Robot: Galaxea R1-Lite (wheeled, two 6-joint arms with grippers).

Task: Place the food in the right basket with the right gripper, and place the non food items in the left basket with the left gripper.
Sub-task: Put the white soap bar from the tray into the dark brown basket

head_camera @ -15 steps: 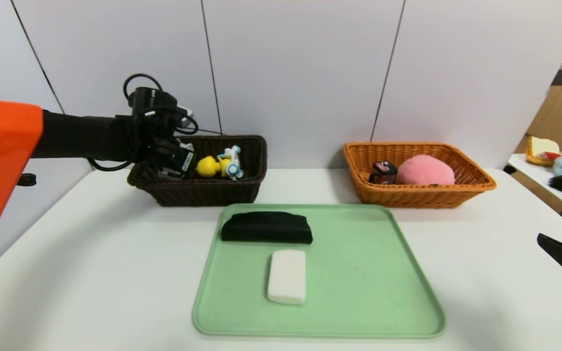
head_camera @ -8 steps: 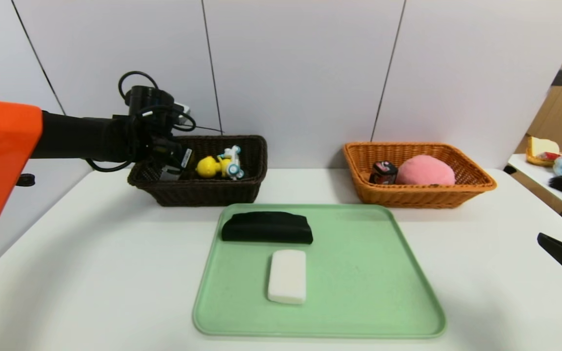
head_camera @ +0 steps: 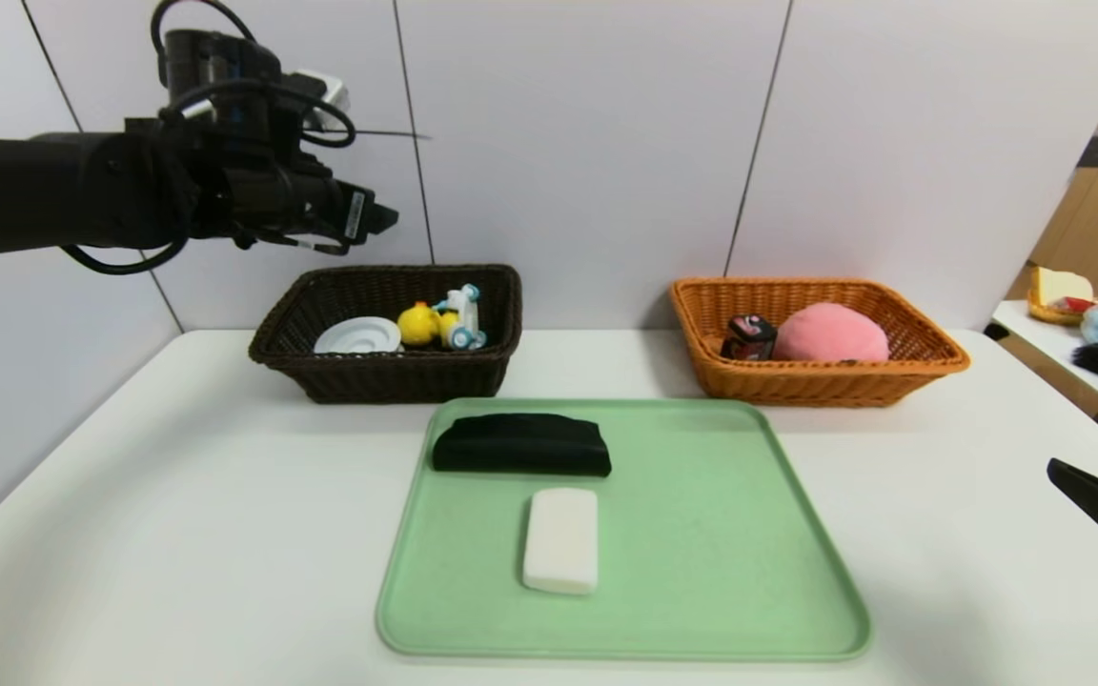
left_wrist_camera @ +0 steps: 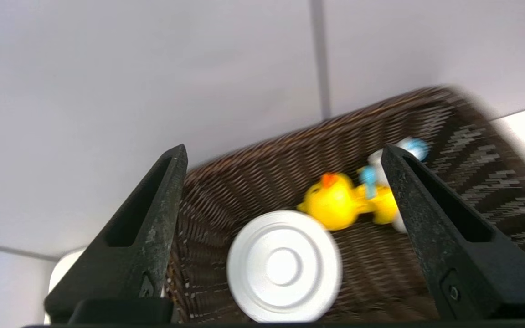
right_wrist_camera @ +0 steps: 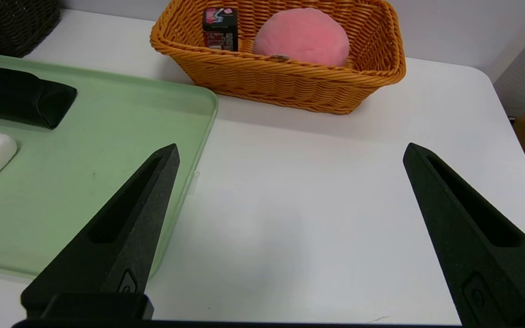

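The left gripper (head_camera: 379, 215) hangs high above the dark basket (head_camera: 396, 376) at the counter's (head_camera: 177, 495) far left, its jaws spread wide and holding nothing, as the left wrist view shows with the two fingers (left_wrist_camera: 144, 228) framing the basket floor. Inside that basket lie the white ribbed container (head_camera: 358, 335) and the duck on its scooter (head_camera: 439, 324), touching or nearly so. The orange basket (head_camera: 816, 376) at the far right edge holds the pink plush peach (head_camera: 830, 333) and the small black canister (head_camera: 749, 336), so the food looks done. Two non-food items remain on the green tray (head_camera: 701, 534) near the counter's middle: the black pouch (head_camera: 520, 445) toward the tray's far left corner and the white bar (head_camera: 560, 539) just in front of it, apart from it. The right gripper (right_wrist_camera: 290, 150) sits parked over the counter's right front, jaws wide and empty. The likely trouble lies in those last two picks: the bar lies flat and looks smooth, so fingers closing too high could squirt it sideways or only skid along the tray, and the soft pouch may sag or unfold when lifted. A low carry could also clip the dark basket's near rim and shove it.
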